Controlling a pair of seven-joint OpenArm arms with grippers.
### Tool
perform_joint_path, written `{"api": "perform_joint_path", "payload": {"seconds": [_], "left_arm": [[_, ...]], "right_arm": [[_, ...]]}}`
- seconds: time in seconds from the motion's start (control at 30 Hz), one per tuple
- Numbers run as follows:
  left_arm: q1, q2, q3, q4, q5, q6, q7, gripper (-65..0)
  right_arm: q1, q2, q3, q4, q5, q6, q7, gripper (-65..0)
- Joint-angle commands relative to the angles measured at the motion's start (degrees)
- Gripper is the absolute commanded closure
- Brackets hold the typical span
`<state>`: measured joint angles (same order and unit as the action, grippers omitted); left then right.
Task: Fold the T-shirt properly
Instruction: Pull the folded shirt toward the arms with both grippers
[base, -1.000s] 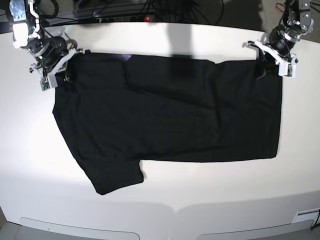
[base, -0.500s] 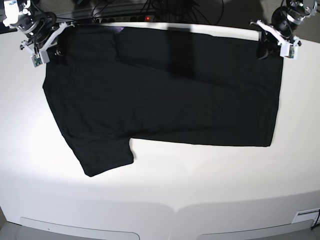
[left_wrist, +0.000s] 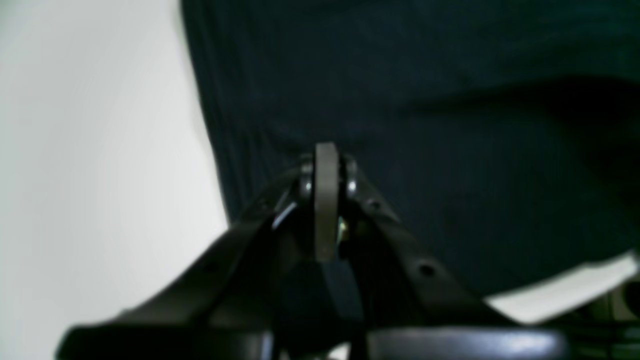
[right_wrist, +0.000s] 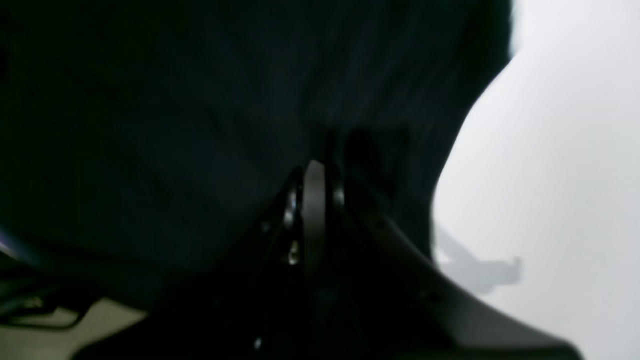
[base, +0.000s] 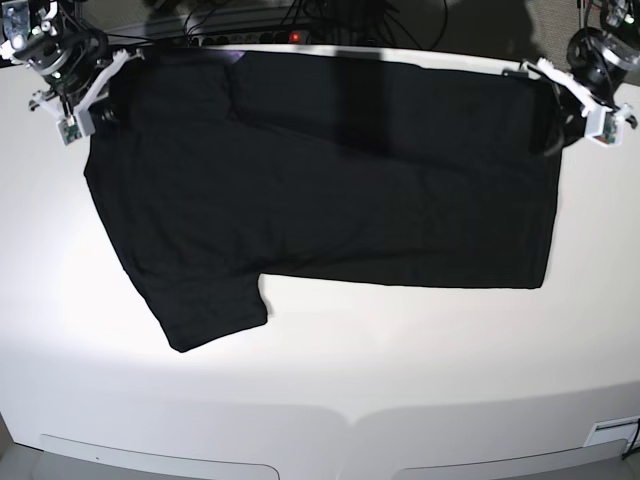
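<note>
The black T-shirt (base: 330, 180) is stretched wide, plain side up, its far edge and its near part lying on the white table (base: 400, 380). One short sleeve (base: 205, 310) points to the front left. A sliver of purple print (base: 236, 55) shows at the far edge. My right gripper (base: 98, 112) is shut above the far left corner; in the right wrist view (right_wrist: 315, 172) the closed jaws are above black cloth (right_wrist: 175, 100). My left gripper (base: 558, 122) is shut above the far right corner; in the left wrist view (left_wrist: 326, 160) it is empty above dark cloth (left_wrist: 450, 100).
A power strip with a red light (base: 296, 37) and dark cables lie along the table's far edge, just behind the shirt. The table's front edge (base: 350, 440) curves below.
Both grippers have pulled the shirt's far edge toward the back of the table, dragging the whole shirt away from the front. The left gripper has since shifted slightly outward.
</note>
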<state>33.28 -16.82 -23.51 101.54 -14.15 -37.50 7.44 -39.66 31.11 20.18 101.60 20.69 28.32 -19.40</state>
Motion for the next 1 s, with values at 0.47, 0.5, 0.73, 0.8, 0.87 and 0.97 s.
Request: {"api": "perform_joint_path", "payload": {"seconds": [0.47, 0.5, 0.73, 0.8, 0.87, 0.97], "left_arm": [[-33.97, -2.12, -0.24, -19.87, -7.5, -0.26, 14.91, -25.8], [-36.79, -2.67, 0.0, -23.82, -8.35, -0.57, 16.13, -25.8], [-54.05, -6.84, 4.35, -53.05, -12.26, -2.5, 21.35, -25.8], [-57.75, -7.21, 5.38, -59.3, -11.89, -2.5, 21.77, -25.8], [-60.57, -7.13, 5.88, -64.0, -8.68, -2.5, 21.7, -25.8], [-63.01, -6.84, 7.13, -68.63, -3.58, -2.5, 21.73, -25.3]], "right_arm": [[11.5, 0.81, 1.55, 1.9, 2.29, -0.04, -4.92, -29.6], [12.0, 0.81, 1.55, 1.9, 2.29, -0.04, -6.47, -29.6], [15.37, 0.81, 1.55, 1.9, 2.29, -0.07, -14.1, -29.6], [15.93, 0.79, 1.55, 1.9, 2.34, -0.07, -14.38, -29.6], [16.17, 0.81, 1.55, 1.9, 2.45, -0.07, -14.53, -29.6], [16.15, 0.81, 1.55, 1.9, 2.43, -0.07, -14.73, -29.6]]}}
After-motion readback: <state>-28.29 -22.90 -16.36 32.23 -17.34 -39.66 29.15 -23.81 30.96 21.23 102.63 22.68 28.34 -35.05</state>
